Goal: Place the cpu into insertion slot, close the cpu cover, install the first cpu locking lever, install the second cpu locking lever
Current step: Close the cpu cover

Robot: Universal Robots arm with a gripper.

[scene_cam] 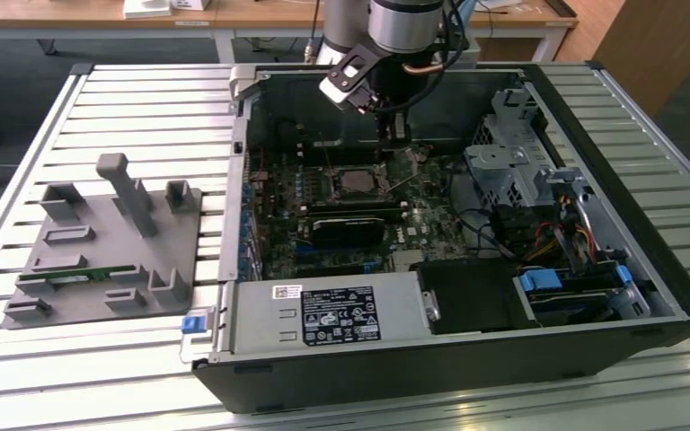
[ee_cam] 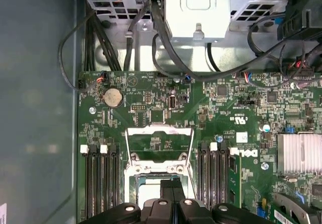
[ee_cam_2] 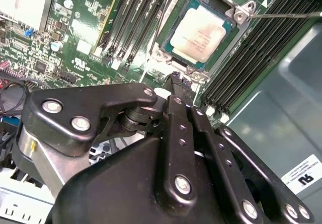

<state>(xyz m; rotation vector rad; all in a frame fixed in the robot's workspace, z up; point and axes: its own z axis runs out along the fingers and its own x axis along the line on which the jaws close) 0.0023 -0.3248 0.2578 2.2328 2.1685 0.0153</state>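
Well, your cpu (ee_cam_2: 201, 35) already sits in the insertion slot (ee_cam_2: 240, 12), but the cpu cover (ee_cam: 158, 130) is open and the locking lever (ee_cam_2: 287, 15) looks unhooked. Your gripper (ee_cam: 171, 184) is pinched shut, holding nothing.

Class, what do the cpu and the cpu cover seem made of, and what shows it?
The cpu: probably metal; pale, dull silver top with a soft sheen. The cpu cover: likely thin sheet metal; bright silvery frame with glinting edges.
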